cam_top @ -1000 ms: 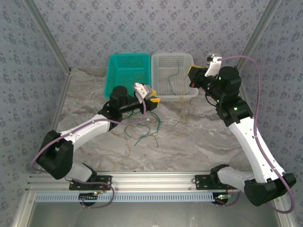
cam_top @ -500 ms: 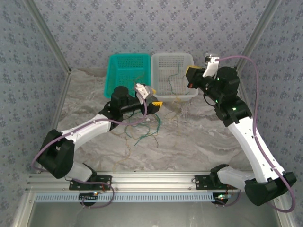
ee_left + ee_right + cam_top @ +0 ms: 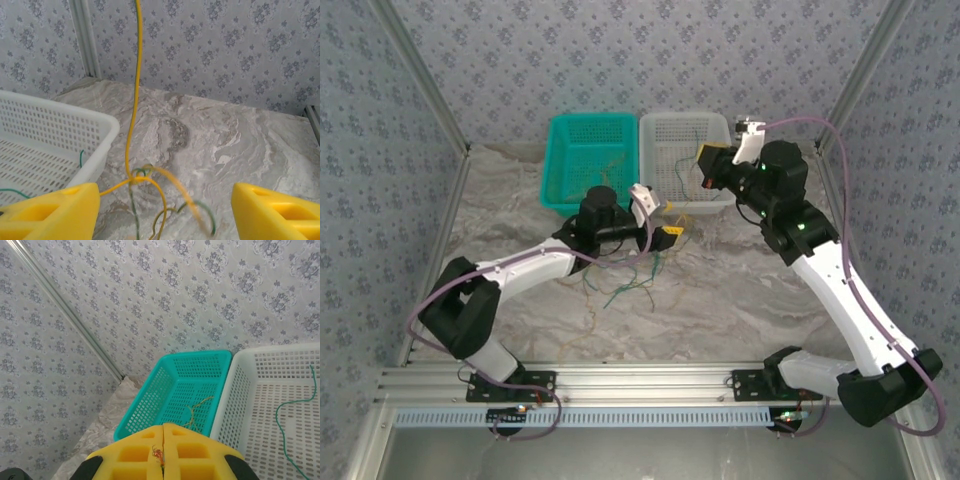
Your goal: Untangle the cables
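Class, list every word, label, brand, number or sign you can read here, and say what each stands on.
None: no readable text anywhere.
Teal basket, white basket, yellow cable, left claw and right claw are unmarked.
Wall: floral pattern, no letters.
Any marks on the front rail are too small to read.

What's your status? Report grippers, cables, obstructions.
Left gripper open at the tangle. Right gripper shut on yellow cable, drawn taut. Tangle not yet free, close beside white basket.
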